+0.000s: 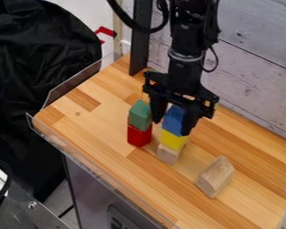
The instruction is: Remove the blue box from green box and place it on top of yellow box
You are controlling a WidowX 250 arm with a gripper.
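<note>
Red block (139, 135) left of centre. Small plain wood block (168, 154) near it, lower centre. Larger wooden piece (216, 177) lower right, on the wood-patterned surface (151, 183). Clear guard (77, 87) along the surface's left edge. Black fabric (44, 53) upper left; whitish plank wall (258, 67) upper right.

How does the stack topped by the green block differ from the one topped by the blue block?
The green-topped stack has two blocks, green over red; the blue-topped stack has three: blue, yellow, then bare wood. The gripper is down at the blue block, whereas the green block sits off to one side of it. Both stacks stand on the wooden tabletop.
</note>
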